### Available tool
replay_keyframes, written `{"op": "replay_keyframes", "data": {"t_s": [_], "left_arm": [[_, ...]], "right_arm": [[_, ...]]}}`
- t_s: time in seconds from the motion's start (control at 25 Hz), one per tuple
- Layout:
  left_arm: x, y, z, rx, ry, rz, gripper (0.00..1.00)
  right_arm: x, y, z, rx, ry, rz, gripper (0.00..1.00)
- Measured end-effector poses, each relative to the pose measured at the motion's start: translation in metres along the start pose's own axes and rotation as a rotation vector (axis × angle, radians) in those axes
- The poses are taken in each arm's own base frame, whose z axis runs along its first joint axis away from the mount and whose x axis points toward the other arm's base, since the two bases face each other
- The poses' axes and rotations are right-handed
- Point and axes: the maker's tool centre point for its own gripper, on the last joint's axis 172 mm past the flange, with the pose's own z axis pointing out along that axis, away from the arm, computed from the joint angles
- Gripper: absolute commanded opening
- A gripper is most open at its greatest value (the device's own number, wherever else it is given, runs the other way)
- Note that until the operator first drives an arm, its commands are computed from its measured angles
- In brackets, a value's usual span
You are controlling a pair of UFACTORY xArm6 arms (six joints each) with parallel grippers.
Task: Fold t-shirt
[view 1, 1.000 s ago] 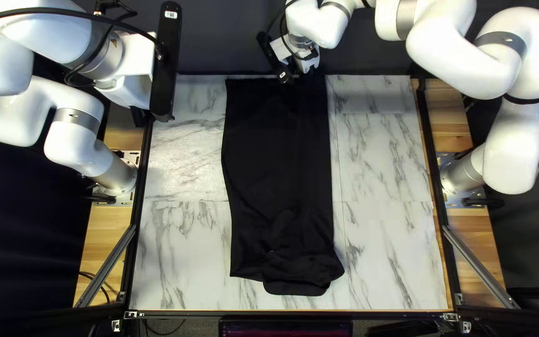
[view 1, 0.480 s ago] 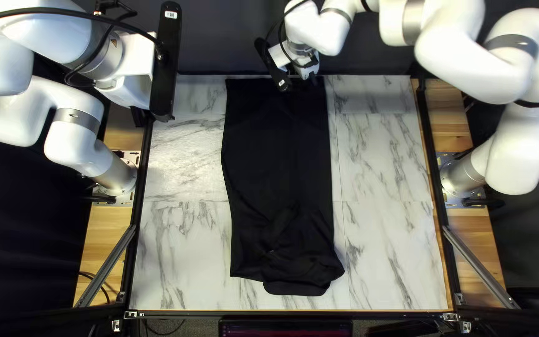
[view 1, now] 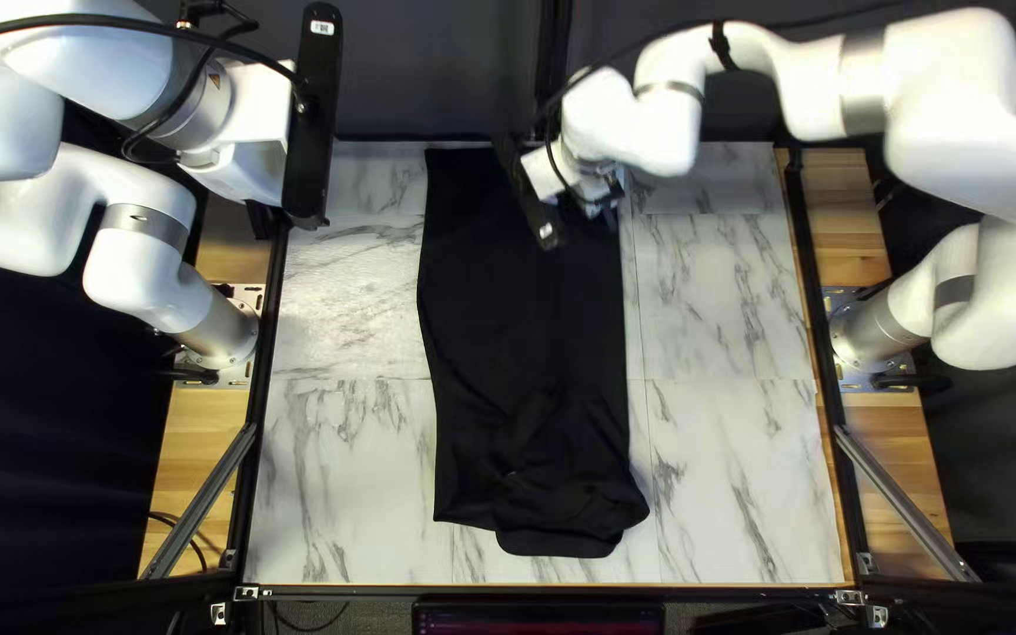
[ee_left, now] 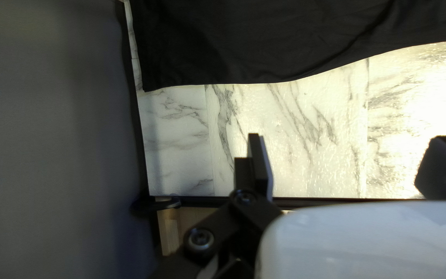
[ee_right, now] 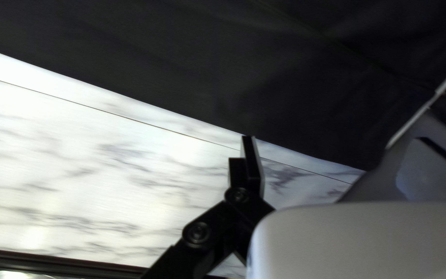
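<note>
Black, matte t-shirt (view 1: 520, 306), a long panel down the centre of the top left view; upper stretch smooth, lower end rumpled, rounded flap (view 1: 557, 543) poking out. Probably light and limp, apt to slide on the marbled tabletop (view 1: 720, 306). Best hold, as judged: both corners of its straight end, upper centre, layers pinched together. Left gripper (ee_left: 347, 137), upper left: spread, empty. Right gripper (ee_right: 335, 138), upper centre: likewise parted, holding nothing.

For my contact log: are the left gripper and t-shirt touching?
Apart: in the left wrist view, marble-patterned tabletop shows between the left gripper and the t-shirt.
</note>
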Motion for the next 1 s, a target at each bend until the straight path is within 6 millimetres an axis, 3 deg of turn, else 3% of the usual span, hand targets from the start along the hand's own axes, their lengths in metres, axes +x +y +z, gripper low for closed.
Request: {"op": "replay_keyframes", "data": {"t_s": [0.24,0.6,0.76,1.0], "left_arm": [[0.0,0.0,0.0,0.0,0.0,0.0,1.0],[0.0,0.0,0.0,0.0,0.0,0.0,1.0],[0.0,0.0,0.0,0.0,0.0,0.0,1.0],[0.0,0.0,0.0,0.0,0.0,0.0,1.0]], "right_arm": [[0.034,-0.029,0.0,0.02,0.151,-0.18,1.0],[0.044,-0.03,-0.003,0.021,0.188,-0.232,1.0],[0.079,-0.037,-0.007,0.031,0.209,-0.316,1.0],[0.125,-0.086,0.005,0.099,0.226,-0.313,1.0]]}}
